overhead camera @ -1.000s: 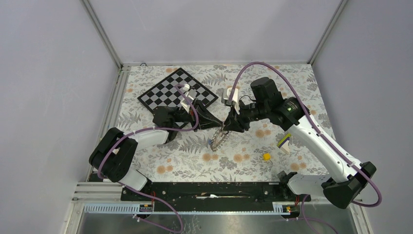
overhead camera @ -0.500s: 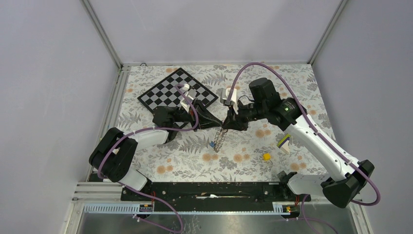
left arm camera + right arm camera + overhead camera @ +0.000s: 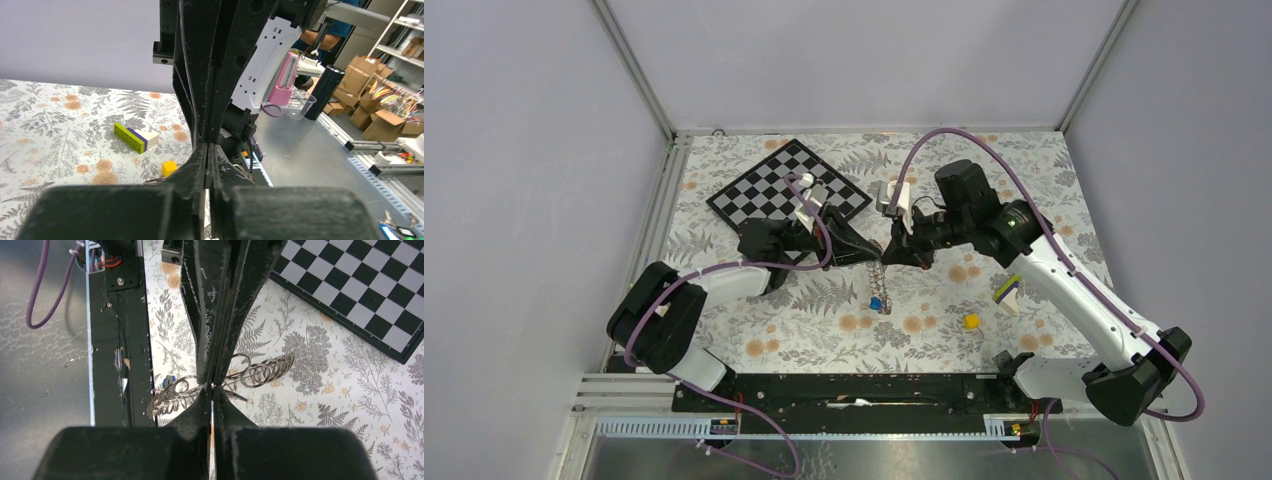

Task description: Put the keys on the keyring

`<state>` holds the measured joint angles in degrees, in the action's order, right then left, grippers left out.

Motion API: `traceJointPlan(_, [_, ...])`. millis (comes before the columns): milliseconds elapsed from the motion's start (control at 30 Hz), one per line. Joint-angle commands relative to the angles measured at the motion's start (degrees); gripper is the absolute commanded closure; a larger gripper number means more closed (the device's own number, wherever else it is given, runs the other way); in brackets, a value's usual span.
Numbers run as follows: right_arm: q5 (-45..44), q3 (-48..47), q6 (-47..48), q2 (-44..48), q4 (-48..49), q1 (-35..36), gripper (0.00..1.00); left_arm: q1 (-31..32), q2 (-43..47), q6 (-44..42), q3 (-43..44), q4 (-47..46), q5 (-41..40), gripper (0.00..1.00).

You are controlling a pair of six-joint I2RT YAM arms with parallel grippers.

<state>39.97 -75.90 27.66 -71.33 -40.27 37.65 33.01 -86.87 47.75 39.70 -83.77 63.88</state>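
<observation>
Progress looks partial: the keyring [image 3: 879,280] dangles over the bench [image 3: 944,325], pinched in the closed fingers of the left gripper, with the blue key [image 3: 875,302] apparently threaded on. The right gripper has its fingers pressed together beside it. The black key is unseen, likely remaining.

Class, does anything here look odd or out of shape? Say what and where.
The keyring, pinched in the left gripper, looks odd: its coils sag loosely stretched, not a round loop, with the blue key near its lower end.
</observation>
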Motion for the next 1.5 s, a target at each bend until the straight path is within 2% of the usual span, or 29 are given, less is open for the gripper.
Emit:
traceJointPlan(0, [-1.72,-4.52,1.98,-1.98,-5.72,-0.13,1.00,0.03,1.37,-3.95,-0.33,-5.47,-0.70,0.91])
traceJointPlan(167, [-6.39,-12.47,5.58,-7.87,-17.67,1.15,1.00,0.03,1.63,-9.02,1.77,1.70,1.94,0.61])
traceJointPlan(267, [-8.97,-15.39,6.36,-10.18,-21.66,1.94,1.00,0.20,0.99,-9.33,2.75,2.66,2.54,0.56])
traceJointPlan(400, [-11.18,-18.42,6.69,-11.71,-23.95,2.75,1.00,0.51,0.13,-10.43,3.35,4.25,2.84,0.54])
traceJointPlan(700, [-12.70,-22.09,7.36,-13.45,-26.17,3.95,1.00,1.43,-0.48,-15.20,3.45,10.16,1.80,0.60])
traceJointPlan(1133, [-12.87,-22.61,7.46,-15.01,-27.50,4.67,1.00,2.35,-2.13,-13.90,4.67,9.19,1.80,0.75])
traceJointPlan(1333, [-12.76,-23.18,7.15,-15.35,-27.59,4.77,1.00,2.74,-2.41,-13.89,4.78,9.53,2.33,0.78])
traceJointPlan(1467, [-12.89,-23.26,7.21,-15.42,-27.69,4.74,1.00,2.76,-2.40,-14.08,4.68,9.94,2.32,0.86])
